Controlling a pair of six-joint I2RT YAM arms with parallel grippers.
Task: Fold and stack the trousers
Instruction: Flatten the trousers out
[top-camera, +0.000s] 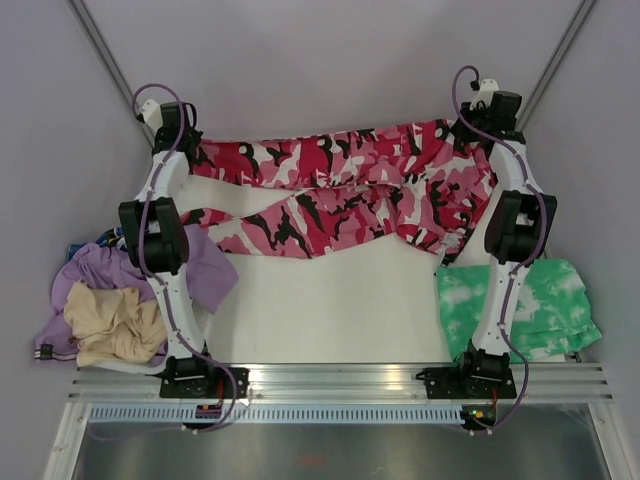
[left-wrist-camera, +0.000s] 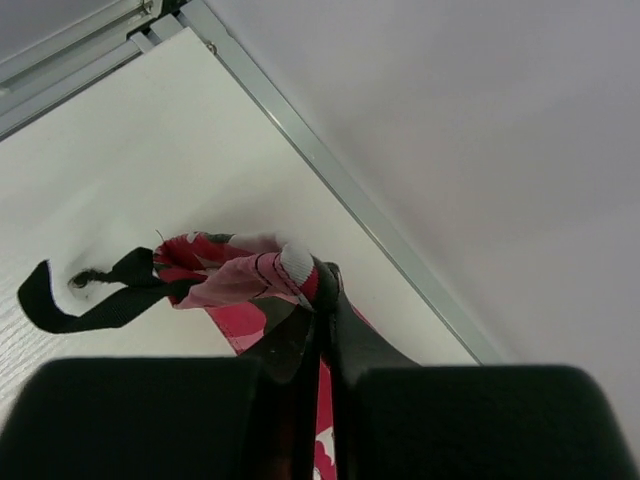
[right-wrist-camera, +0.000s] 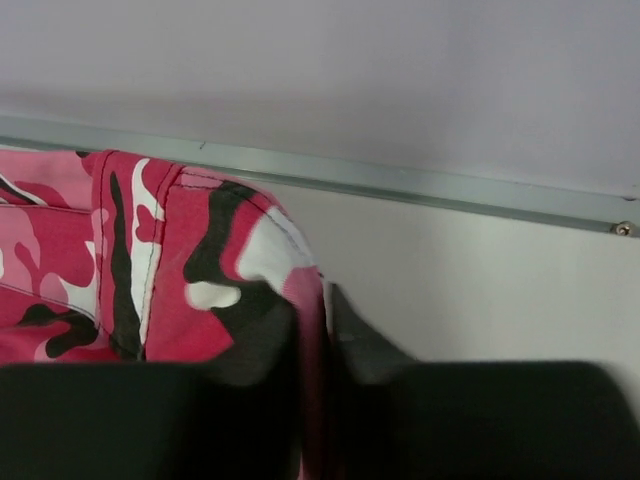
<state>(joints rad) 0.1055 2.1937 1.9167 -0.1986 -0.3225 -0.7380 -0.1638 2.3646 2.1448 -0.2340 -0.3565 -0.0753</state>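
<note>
The camouflage trousers lie stretched across the far part of the table, waist to the right and legs running left. At the far left, my left gripper is shut on a leg end; the left wrist view shows the cloth bunched at the closed fingertips, with a black drawstring trailing onto the table. My right gripper is at the far right corner. In the right wrist view its fingers pinch a thin fold of the waist cloth.
A green-and-white tie-dye garment lies by the right arm's base. A lilac garment and a crumpled beige one lie by the left arm. A metal rail and the grey back wall stand just past both grippers.
</note>
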